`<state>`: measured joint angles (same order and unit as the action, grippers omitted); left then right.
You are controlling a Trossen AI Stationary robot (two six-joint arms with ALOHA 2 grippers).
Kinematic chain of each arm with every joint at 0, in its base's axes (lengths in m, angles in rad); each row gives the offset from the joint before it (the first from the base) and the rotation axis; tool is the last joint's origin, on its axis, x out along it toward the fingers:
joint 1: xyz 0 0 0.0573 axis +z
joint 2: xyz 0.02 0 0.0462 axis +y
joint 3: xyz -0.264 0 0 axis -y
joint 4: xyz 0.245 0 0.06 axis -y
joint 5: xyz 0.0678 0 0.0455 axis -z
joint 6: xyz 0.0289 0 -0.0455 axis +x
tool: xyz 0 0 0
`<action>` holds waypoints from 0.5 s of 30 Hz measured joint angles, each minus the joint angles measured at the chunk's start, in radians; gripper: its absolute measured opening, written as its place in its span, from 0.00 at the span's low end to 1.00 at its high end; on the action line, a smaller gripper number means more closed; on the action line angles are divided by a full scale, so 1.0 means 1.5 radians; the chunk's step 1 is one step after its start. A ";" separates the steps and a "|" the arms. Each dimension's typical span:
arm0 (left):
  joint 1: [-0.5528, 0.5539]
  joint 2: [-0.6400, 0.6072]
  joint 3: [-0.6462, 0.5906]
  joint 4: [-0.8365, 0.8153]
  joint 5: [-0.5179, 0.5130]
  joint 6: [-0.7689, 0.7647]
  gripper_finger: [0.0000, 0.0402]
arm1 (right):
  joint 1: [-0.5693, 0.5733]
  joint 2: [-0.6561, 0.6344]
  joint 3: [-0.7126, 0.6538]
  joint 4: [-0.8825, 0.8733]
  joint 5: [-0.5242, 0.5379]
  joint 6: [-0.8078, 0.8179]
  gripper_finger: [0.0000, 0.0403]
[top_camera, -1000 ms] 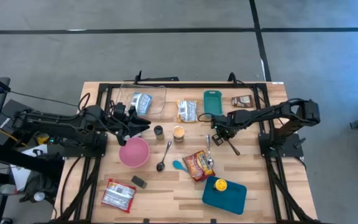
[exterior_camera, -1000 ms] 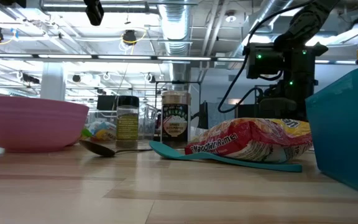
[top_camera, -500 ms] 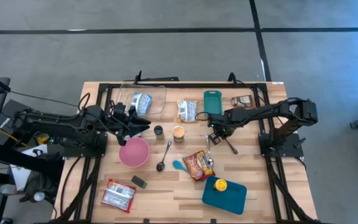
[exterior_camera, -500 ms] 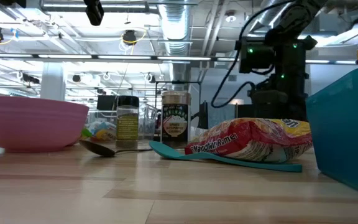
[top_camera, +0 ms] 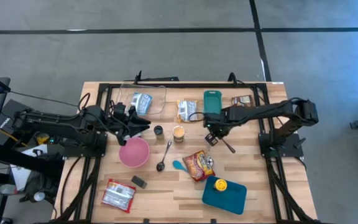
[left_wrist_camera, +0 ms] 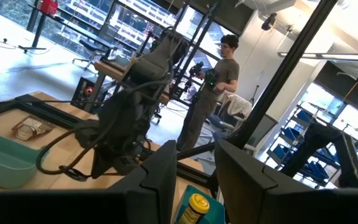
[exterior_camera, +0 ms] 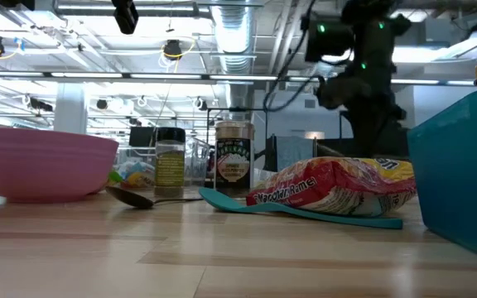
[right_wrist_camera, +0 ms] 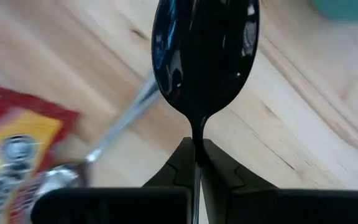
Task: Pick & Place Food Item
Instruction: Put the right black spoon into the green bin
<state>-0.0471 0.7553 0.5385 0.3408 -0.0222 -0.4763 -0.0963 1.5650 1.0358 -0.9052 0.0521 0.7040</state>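
Right pincer (top_camera: 211, 138): clenched on the thin handle of a black spoon (right_wrist_camera: 205, 56), bowl pointing away from the wrist, held above the tabletop (top_camera: 166, 186).
Under the right pincer: metal spoon (right_wrist_camera: 114, 134) lying on the wood, its bowl touching a red-and-yellow food packet (top_camera: 198, 165).
Near that packet: teal spatula (top_camera: 179, 165) just beside it; teal tray (top_camera: 232, 198) with a yellow-lidded item (top_camera: 220, 185) on it, toward the near edge.
Centre: two small jars (top_camera: 168, 132) side by side, another metal spoon (top_camera: 165, 155) lying near them.
Left pincer (top_camera: 143, 124): at the left, above the rim of a pink bowl (top_camera: 133, 152); fingers a little apart, nothing seen between them.
Far side: clear container (top_camera: 157, 94), green tray (top_camera: 212, 102), more packets.
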 joint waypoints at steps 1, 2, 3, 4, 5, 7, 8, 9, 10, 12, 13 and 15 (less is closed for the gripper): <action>0.000 0.000 0.000 0.000 -0.003 0.000 0.26 | 0.002 0.000 0.012 -0.005 0.000 -0.004 0.01; 0.000 0.000 0.000 0.000 -0.004 0.000 0.26 | 0.004 0.000 0.026 -0.009 0.001 -0.007 0.01; 0.000 0.000 0.000 0.000 -0.004 0.000 0.26 | 0.004 0.000 0.041 -0.013 0.005 -0.012 0.01; 0.000 0.000 0.000 0.000 -0.004 0.000 0.26 | 0.004 0.000 0.056 -0.023 0.015 -0.017 0.01; 0.000 0.000 0.000 0.000 -0.004 0.000 0.26 | 0.004 0.000 0.071 -0.037 0.024 -0.021 0.01; 0.000 0.000 0.000 0.000 -0.004 0.000 0.26 | 0.000 0.000 0.103 -0.061 0.048 -0.033 0.01; 0.000 0.000 0.000 0.000 -0.005 0.000 0.26 | -0.003 0.000 0.118 -0.068 0.059 -0.037 0.01; 0.000 0.000 0.000 0.000 -0.005 0.000 0.26 | -0.008 0.000 0.134 -0.077 0.070 -0.041 0.01; 0.000 0.000 0.000 0.000 -0.005 0.000 0.26 | -0.014 -0.001 0.149 -0.088 0.075 -0.048 0.01; 0.000 0.000 0.000 0.000 -0.005 0.000 0.26 | -0.030 -0.001 0.175 -0.098 0.086 -0.063 0.01; 0.000 0.000 0.000 0.000 -0.005 0.000 0.26 | -0.039 -0.001 0.187 -0.101 0.089 -0.070 0.01; 0.000 0.000 0.000 0.000 -0.005 0.000 0.26 | -0.061 -0.001 0.205 -0.108 0.100 -0.084 0.01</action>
<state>-0.0471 0.7555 0.5385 0.3408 -0.0296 -0.4763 -0.1875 1.5636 1.3436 -1.0677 0.2027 0.5779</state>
